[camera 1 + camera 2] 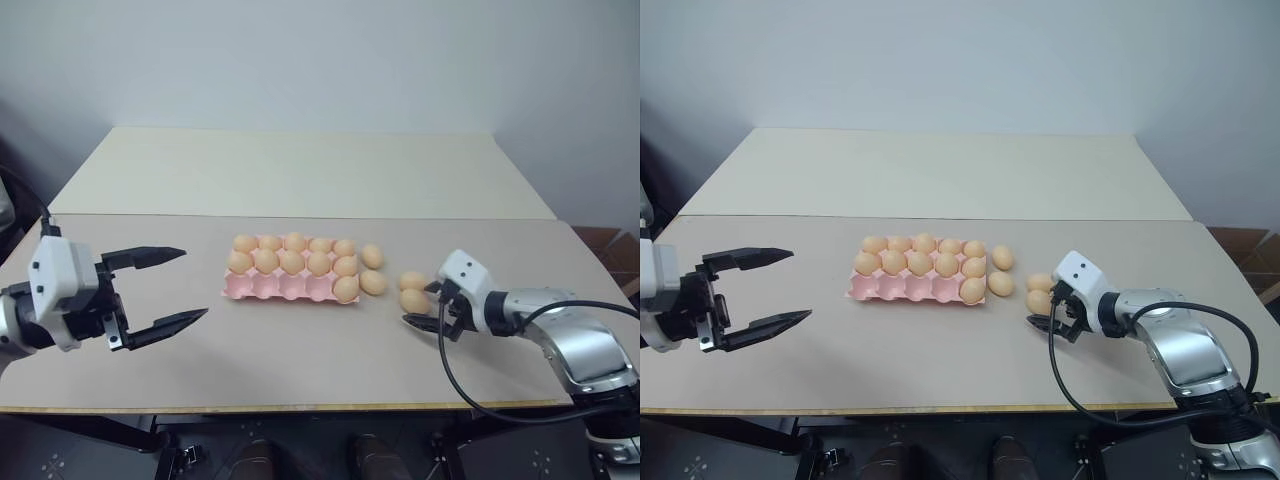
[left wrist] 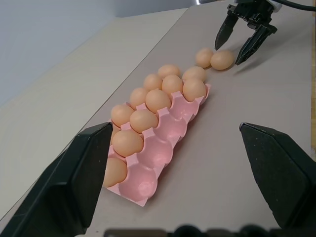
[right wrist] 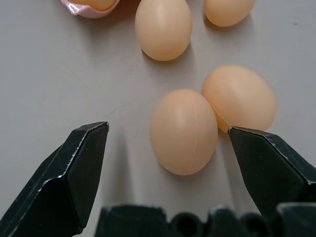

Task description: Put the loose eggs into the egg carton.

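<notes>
So the right gripper (image 1: 424,305) is spread wide, low over the bench (image 1: 300,340), with nothing in it yet. In the right wrist view its two fingers (image 3: 74,168) sit either side of the nearest egg (image 3: 183,131), which lies on the bench surface. The catch: a second egg (image 3: 239,98) is touching that one on the far side, right next to one fingertip.

If I were doing this grab, I'd slide in a bit more so the target egg sits square between the pads, then close slowly. The finger on the crowded side needs to slip into the seam between the two eggs, not land on top of the neighbour, or one of them will probably roll off. Two more loose eggs (image 1: 372,270) sit between this pair and the egg carton (image 1: 290,285).

The carton itself is mid-bench: both far rows look full, and the near row has one egg at the right end with the rest of its cups empty. So plenty of room.

The left gripper (image 1: 165,290) hangs open off to the carton's left, holding nothing.
</notes>
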You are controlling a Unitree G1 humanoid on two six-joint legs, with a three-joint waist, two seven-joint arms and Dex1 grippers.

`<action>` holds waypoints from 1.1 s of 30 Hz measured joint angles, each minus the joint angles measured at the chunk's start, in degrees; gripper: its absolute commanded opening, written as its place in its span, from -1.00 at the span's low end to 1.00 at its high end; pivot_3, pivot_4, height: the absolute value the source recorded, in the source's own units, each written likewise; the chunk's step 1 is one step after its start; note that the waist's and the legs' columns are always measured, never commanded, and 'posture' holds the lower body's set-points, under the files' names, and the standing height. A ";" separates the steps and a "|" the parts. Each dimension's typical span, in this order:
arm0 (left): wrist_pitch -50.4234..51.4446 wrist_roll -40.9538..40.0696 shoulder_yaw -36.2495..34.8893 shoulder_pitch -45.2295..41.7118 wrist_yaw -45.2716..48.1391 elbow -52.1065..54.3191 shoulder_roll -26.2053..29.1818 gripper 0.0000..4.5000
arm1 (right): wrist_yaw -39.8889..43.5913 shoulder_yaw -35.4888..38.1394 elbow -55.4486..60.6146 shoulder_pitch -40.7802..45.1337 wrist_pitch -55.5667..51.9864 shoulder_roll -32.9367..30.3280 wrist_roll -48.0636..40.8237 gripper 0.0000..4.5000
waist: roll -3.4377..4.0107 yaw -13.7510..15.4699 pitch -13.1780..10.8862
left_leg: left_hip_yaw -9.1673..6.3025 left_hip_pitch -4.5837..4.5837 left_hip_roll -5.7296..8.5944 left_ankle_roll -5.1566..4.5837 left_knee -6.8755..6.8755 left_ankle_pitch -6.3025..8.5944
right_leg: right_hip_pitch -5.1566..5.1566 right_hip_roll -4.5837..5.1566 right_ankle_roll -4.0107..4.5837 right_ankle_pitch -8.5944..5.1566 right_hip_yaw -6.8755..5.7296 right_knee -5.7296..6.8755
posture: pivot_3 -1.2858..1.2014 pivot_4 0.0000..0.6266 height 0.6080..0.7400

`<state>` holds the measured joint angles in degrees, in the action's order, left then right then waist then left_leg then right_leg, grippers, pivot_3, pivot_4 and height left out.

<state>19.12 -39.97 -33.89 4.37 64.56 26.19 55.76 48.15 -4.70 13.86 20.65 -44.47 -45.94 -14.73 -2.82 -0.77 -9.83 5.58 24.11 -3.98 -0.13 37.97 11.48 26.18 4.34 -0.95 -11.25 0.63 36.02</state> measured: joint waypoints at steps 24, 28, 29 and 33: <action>-0.04 1.04 -0.08 0.46 1.00 -1.03 0.03 1.00 | 2.47 -1.02 3.25 -1.46 -1.76 -3.54 -1.07 0.01 | 0.00 -0.05 0.00 | 0.00 -0.01 -0.02 0.00 0.00 0.00 | 0.01 -0.01 -0.01 0.00 0.00 0.00 | 0.03 -0.52 1.00; -0.07 1.63 -0.33 0.83 1.35 -1.54 0.03 1.00 | 4.74 0.44 7.63 -1.02 -1.77 -4.59 -3.94 0.01 | 0.00 -0.09 0.00 | 0.00 -0.02 -0.02 0.00 0.00 0.00 | 0.01 -0.01 -0.01 -0.01 -0.01 -0.01 | 0.03 -0.52 1.00; -0.07 1.64 -0.61 0.94 1.37 -1.58 0.02 1.00 | 5.20 0.63 8.42 -0.64 -1.78 -4.62 -4.64 0.01 | 0.00 -0.05 0.00 | 0.00 -0.01 -0.02 0.00 0.00 0.00 | 0.01 0.00 -0.01 -0.01 -0.01 -0.01 | 0.03 -0.52 1.00; -0.10 1.74 -1.51 1.80 1.35 -1.94 -0.01 1.00 | 5.44 0.30 10.53 3.95 -1.86 -3.67 -6.05 0.01 | 0.00 -0.13 0.00 | 0.00 -0.01 -0.03 0.01 0.00 0.01 | 0.02 0.00 0.00 -0.01 -0.01 -0.02 | 0.03 -0.52 1.00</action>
<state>19.02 -38.24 -35.40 6.16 65.92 24.25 55.76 53.59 -4.40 24.40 24.60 -46.33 -49.61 -20.78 -2.82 -0.90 -9.83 5.58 24.10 -4.01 -0.12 37.97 11.49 26.20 4.34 -0.96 -11.25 0.62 36.00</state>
